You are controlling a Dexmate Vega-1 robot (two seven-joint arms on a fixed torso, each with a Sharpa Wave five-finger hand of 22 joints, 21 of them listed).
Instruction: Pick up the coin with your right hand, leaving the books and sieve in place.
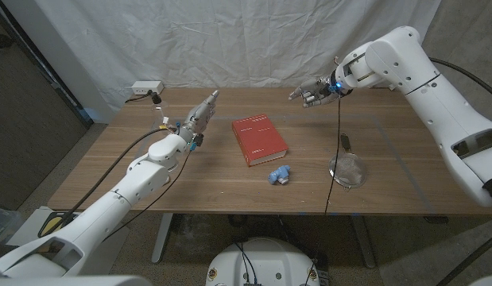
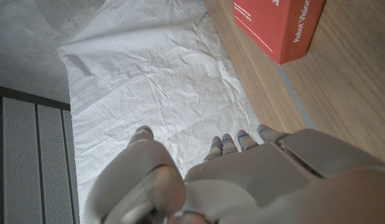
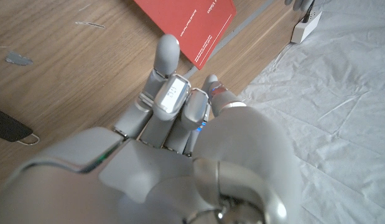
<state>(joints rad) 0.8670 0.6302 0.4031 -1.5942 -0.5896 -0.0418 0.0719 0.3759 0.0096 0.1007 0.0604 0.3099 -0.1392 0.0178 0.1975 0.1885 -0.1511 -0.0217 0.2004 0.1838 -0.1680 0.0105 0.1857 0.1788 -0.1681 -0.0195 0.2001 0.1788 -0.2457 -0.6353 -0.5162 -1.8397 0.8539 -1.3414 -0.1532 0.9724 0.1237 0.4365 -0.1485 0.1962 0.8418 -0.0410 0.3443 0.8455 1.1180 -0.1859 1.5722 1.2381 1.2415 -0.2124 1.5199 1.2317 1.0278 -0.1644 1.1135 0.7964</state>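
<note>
Right hand point(image 1: 315, 93) hovers beyond red book point(image 1: 258, 139); sieve point(image 1: 346, 168) nearer.

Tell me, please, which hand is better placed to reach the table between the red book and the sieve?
Right. The right hand is raised on the sieve side of the red book; the left hand is on the book's other side, farther off.

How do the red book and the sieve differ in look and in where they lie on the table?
The red book is a solid, opaque rectangle near the table's middle. The sieve is round, see-through mesh with a dark handle, and lies toward the robot's right, nearer the front edge. Both lie flat on the wooden table, untouched by either hand.
</note>
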